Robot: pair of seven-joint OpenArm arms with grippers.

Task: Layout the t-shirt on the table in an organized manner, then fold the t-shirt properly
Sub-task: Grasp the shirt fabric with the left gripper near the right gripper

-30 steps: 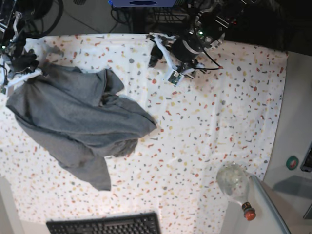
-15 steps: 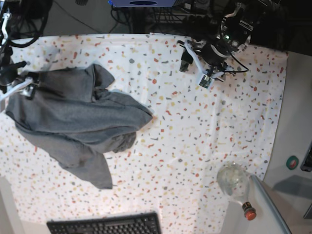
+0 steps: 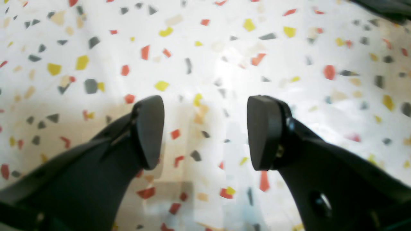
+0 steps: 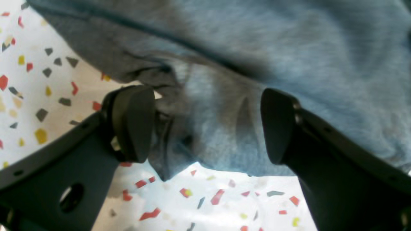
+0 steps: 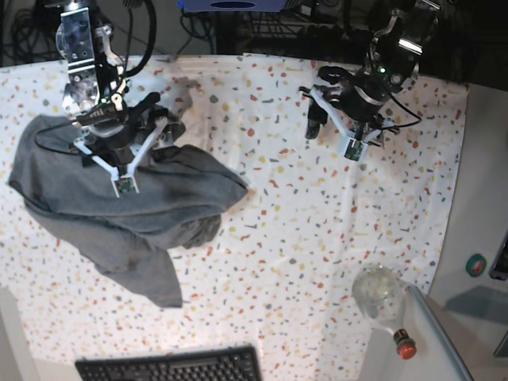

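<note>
The grey t-shirt (image 5: pixel 119 206) lies crumpled on the left part of the table (image 5: pixel 317 222), its speckled white cloth showing all round. My right gripper (image 5: pixel 119 151) hovers over the shirt's upper part. In the right wrist view this gripper (image 4: pixel 205 128) is open, with a bunched fold of the t-shirt (image 4: pixel 257 57) lying under and between the fingers and brushing the left finger (image 4: pixel 133 123). My left gripper (image 5: pixel 347 119) is at the far right of the table, well away from the shirt. It (image 3: pixel 205 131) is open over bare speckled cloth and holds nothing.
A clear bottle (image 5: pixel 381 298) with a red cap lies at the table's near right corner. A black keyboard (image 5: pixel 171 365) sits at the near edge. A plain grey side surface (image 5: pixel 480 206) runs along the right. Cables and dark equipment line the far edge.
My right gripper let go of the shirt's edge at the far left, opened, and moved right to hang over the shirt. The left arm shifted further right.
</note>
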